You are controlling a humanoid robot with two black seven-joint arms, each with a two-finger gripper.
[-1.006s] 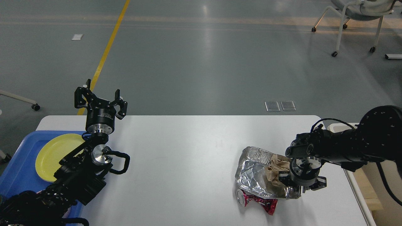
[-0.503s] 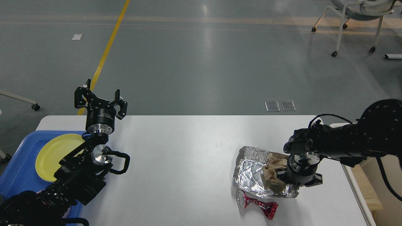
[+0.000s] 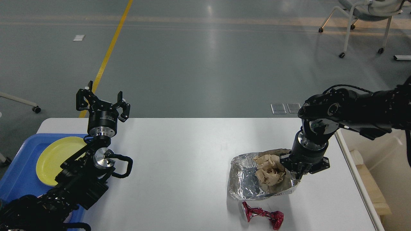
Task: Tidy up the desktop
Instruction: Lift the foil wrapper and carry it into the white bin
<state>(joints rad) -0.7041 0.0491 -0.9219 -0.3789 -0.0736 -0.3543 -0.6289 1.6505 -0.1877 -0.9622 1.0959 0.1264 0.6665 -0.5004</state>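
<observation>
The white desktop (image 3: 179, 160) fills the lower half of the head view. At its right, a crumpled foil tray (image 3: 244, 183) holds a wad of brown paper (image 3: 269, 171). My right gripper (image 3: 297, 176) points down and is shut on the tray's right rim, which is raised off the surface. In front of the tray a crushed red can (image 3: 261, 215) lies on its side, apart from it. My left gripper (image 3: 102, 99) stands open and level over the far left corner, with nothing between its fingers.
A blue tray (image 3: 19, 173) at the left edge carries a yellow plate (image 3: 54, 157), partly behind my left arm. A cream bin (image 3: 372, 192) stands beside the table's right edge. A wheeled chair (image 3: 366, 12) stands far back right.
My right arm has risen and swung back, lifting the foil tray by its right rim and shifting it left. The red can is now uncovered. The left arm has not moved.
</observation>
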